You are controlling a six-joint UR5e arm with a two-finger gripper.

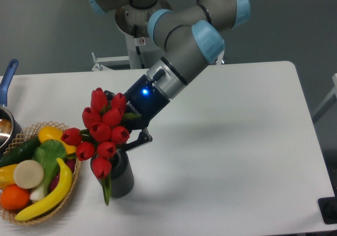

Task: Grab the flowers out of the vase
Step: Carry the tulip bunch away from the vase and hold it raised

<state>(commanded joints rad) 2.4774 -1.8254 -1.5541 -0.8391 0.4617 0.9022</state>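
Nowhere can I read a label; only a blue light glows on the dark wrist. My black two-finger gripper (122, 136) sits left of centre, clamped on the bunch of red tulip buds with green leaves (100, 133), which hangs over the small dark grey ribbed vase (121, 175) in the lower left. Just left, the woven wicker basket (71, 191) of glossy fruit crowds them. Rightward, the smooth white table (237, 141) lies open to its rounded edge.
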